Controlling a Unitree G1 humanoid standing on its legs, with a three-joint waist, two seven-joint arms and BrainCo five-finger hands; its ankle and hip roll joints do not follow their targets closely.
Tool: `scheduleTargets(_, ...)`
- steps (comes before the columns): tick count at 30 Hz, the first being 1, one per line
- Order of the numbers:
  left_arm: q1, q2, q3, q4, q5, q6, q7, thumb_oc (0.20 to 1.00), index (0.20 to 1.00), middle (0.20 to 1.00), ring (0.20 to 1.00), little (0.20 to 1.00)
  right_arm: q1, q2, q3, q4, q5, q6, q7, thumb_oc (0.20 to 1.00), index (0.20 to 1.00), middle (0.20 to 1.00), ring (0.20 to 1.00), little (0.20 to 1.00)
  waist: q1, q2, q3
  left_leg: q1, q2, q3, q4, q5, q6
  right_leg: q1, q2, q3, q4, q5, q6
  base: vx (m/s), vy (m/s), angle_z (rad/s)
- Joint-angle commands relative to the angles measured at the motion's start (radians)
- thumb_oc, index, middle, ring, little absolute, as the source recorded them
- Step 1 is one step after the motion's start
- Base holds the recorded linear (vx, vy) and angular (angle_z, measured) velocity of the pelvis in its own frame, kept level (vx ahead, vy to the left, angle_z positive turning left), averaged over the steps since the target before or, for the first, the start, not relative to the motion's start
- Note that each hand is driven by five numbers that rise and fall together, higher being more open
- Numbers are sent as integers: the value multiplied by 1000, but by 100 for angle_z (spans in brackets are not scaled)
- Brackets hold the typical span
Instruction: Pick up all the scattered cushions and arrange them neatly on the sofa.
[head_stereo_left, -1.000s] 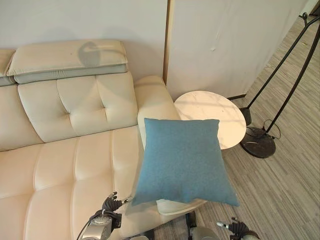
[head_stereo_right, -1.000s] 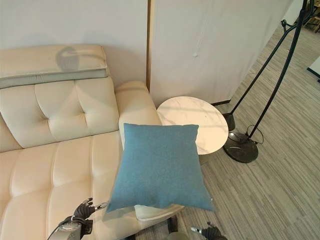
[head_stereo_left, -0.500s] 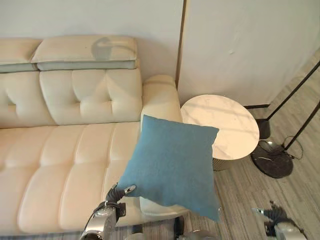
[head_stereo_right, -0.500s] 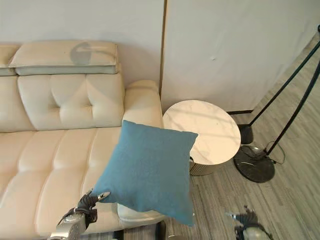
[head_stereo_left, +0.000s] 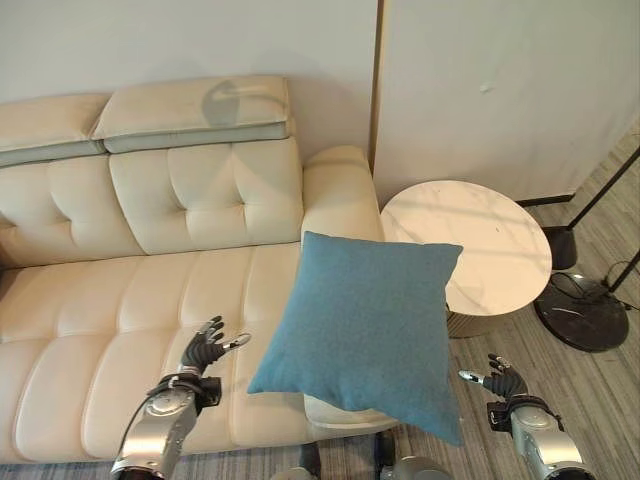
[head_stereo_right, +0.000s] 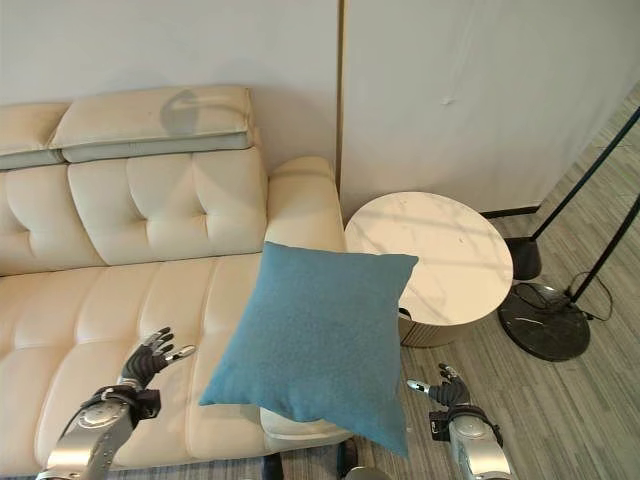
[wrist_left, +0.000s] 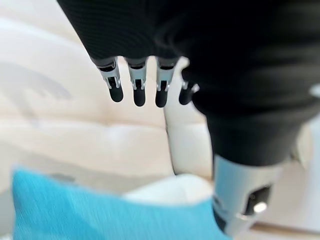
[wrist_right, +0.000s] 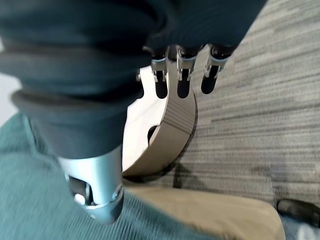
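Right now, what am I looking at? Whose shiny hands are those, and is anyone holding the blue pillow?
Those are a walking robot's hands. Two pictures come from cameras in its head, looking down. The other two come from cameras on its wrists, so its own fingers look huge. Its left hand is open above the cream sofa. Its right hand is open above the striped floor. Neither hand is holding the blue cushion, which sits on the sofa's armrest. Beside the sofa stands a round white table.
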Motion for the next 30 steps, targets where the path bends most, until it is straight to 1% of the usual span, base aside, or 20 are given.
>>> scheduleTargets(1, -110, 2, -17, 143, -64, -22, 22, 1000, 1000, 1000, 1000, 1000, -78, -26, 9, 26, -7, -12, -14, 1000, 1000, 1000, 1000, 1000, -2, -59, -40, 15, 3, 29, 0, -71, -35, 12, -45, 39, 3, -126, 87, 22, 96, 0)
scheduleTargets(2, -136, 3, -27, 177, -62, -24, 27, 1000, 1000, 1000, 1000, 1000, -97, -28, 18, 33, -9, -10, -18, 1000, 1000, 1000, 1000, 1000, -2, -61, -40, 14, 2, 31, 0, -73, -34, 10, -45, 43, 3, -124, 89, 22, 154, -14)
scheduleTargets(3, -251, -15, -74, 339, -66, -30, 52, 1000, 1000, 1000, 1000, 1000, -174, -27, 69, 65, -15, -7, -33, 1000, 1000, 1000, 1000, 1000, -10, -73, -33, 0, 2, 48, 0, -75, -32, -12, -48, 62, 3, -112, 96, 17, 125, -17)
scheduleTargets(7, -308, -20, -96, 393, -70, -38, 71, 1000, 1000, 1000, 1000, 1000, -216, -21, 89, 87, -9, -12, -48, 1000, 1000, 1000, 1000, 1000, -14, -78, -24, -15, 3, 52, 0, -72, -32, -30, -49, 68, 3, -108, 97, -15, 59, -16)
scheduleTargets(9, -433, -38, -152, 455, -107, -49, 101, 1000, 1000, 1000, 1000, 1000, -311, 3, 147, 110, 6, -17, -76, 1000, 1000, 1000, 1000, 1000, -26, -86, 7, -64, 6, 58, 0, -62, -30, -89, -48, 88, 3, -88, 98, -88, 65, -9)
scheduleTargets(10, -434, -38, -152, 456, -107, -49, 101, 1000, 1000, 1000, 1000, 1000, -312, 3, 147, 111, 6, -18, -76, 1000, 1000, 1000, 1000, 1000, -25, -86, 6, -66, 6, 58, 0, -62, -30, -92, -48, 89, 3, -87, 98, -89, 57, -21)
scheduleTargets(12, -543, -46, -199, 503, -152, -63, 127, 1000, 1000, 1000, 1000, 1000, -391, 25, 195, 140, 28, -27, -98, 1000, 1000, 1000, 1000, 1000, -33, -89, 30, -110, 7, 61, 0, -50, -27, -145, -47, 105, 3, -67, 98, -72, 48, -21)
scheduleTargets(13, -546, -46, -199, 505, -152, -64, 127, 1000, 1000, 1000, 1000, 1000, -393, 25, 195, 141, 29, -28, -99, 1000, 1000, 1000, 1000, 1000, -33, -89, 29, -113, 8, 61, 0, -49, -27, -148, -47, 105, 3, -66, 98, -77, 49, -8)
scheduleTargets(16, -646, -73, -243, 563, -192, -74, 154, 1000, 1000, 1000, 1000, 1000, -464, 77, 250, 160, 69, -33, -121, 1000, 1000, 1000, 1000, 1000, -40, -86, 53, -155, 3, 60, 0, -37, -24, -195, -49, 112, 3, -47, 97, -50, 61, -14)
scheduleTargets(18, -684, -101, -268, 564, -220, -82, 171, 1000, 1000, 1000, 1000, 1000, -493, 118, 302, 141, 79, -37, -130, 1000, 1000, 1000, 1000, 1000, -43, -83, 64, -182, -2, 59, 0, -28, -24, -222, -53, 112, 3, -35, 97, -7, 58, -15)
scheduleTargets(21, -680, -131, -284, 537, -241, -87, 182, 1000, 1000, 1000, 1000, 1000, -488, 140, 350, 89, 66, -31, -124, 1000, 1000, 1000, 1000, 1000, -43, -86, 76, -188, -7, 56, 0, -28, -22, -228, -54, 114, 3, -34, 97, 17, 45, -6)
scheduleTargets(22, -648, -174, -302, 483, -279, -91, 200, 1000, 1000, 1000, 1000, 1000, -470, 155, 376, 34, 66, -30, -116, 1000, 1000, 1000, 1000, 1000, -42, -87, 88, -182, -9, 56, 0, -30, -20, -224, -57, 114, 3, -34, 97, 0, 0, 0)
scheduleTargets(23, -648, -174, -302, 482, -279, -91, 200, 1000, 1000, 1000, 1000, 1000, -470, 155, 376, 33, 66, -30, -116, 1000, 1000, 1000, 1000, 1000, -42, -87, 86, -185, -9, 56, 0, -29, -20, -226, -57, 115, 3, -33, 97, 45, 48, -2)
scheduleTargets(24, -615, -215, -336, 418, -301, -90, 201, 1000, 1000, 1000, 1000, 1000, -459, 165, 408, 2, 49, -26, -101, 1000, 1000, 1000, 1000, 1000, -39, -87, 94, -183, -14, 55, 0, -30, -17, -224, -60, 115, 3, -34, 98, 0, 0, 0)
scheduleTargets(25, -615, -215, -336, 417, -301, -90, 201, 1000, 1000, 1000, 1000, 1000, -459, 165, 408, 1, 49, -25, -101, 1000, 1000, 1000, 1000, 1000, -39, -87, 94, -182, -14, 55, 0, -30, -17, -223, -60, 115, 3, -34, 98, 43, 40, 0)
scheduleTargets(26, -569, -253, -367, 340, -345, -92, 203, 1000, 1000, 1000, 1000, 1000, -439, 169, 436, -32, 23, -15, -83, 1000, 1000, 1000, 1000, 1000, -36, -87, 102, -177, -17, 51, 0, -34, -15, -216, -65, 114, 3, -38, 97, 0, 0, 0)
scheduleTargets(27, -568, -253, -368, 339, -345, -92, 203, 1000, 1000, 1000, 1000, 1000, -439, 169, 436, -33, 23, -15, -83, 1000, 1000, 1000, 1000, 1000, -37, -87, 102, -176, -17, 51, 0, -34, -15, -215, -65, 114, 3, -38, 97, 28, 30, 3)
scheduleTargets(28, -549, -263, -380, 303, -350, -95, 199, 915, 915, 915, 915, 915, -429, 167, 443, -32, 9, -10, -75, 1000, 1000, 1000, 1000, 1000, -35, -86, 106, -174, -18, 50, 0, -36, -14, -213, -66, 113, 3, -40, 98, 14, 15, 4)
scheduleTargets(29, -521, -275, -389, 253, -385, -98, 205, 460, 460, 460, 460, 460, -419, 166, 446, -44, 1, -7, -72, 922, 922, 922, 922, 922, -33, -86, 109, -172, -19, 48, 0, -38, -13, -210, -67, 110, 3, -41, 99, 16, 20, 5)
scheduleTargets(30, -504, -284, -400, 236, -397, -100, 204, 200, 200, 200, 200, 200, -408, 167, 447, -50, -5, -3, -68, 614, 614, 614, 614, 614, -31, -86, 113, -171, -20, 45, 0, -40, -12, -208, -69, 108, 3, -42, 100, 11, 15, 6)
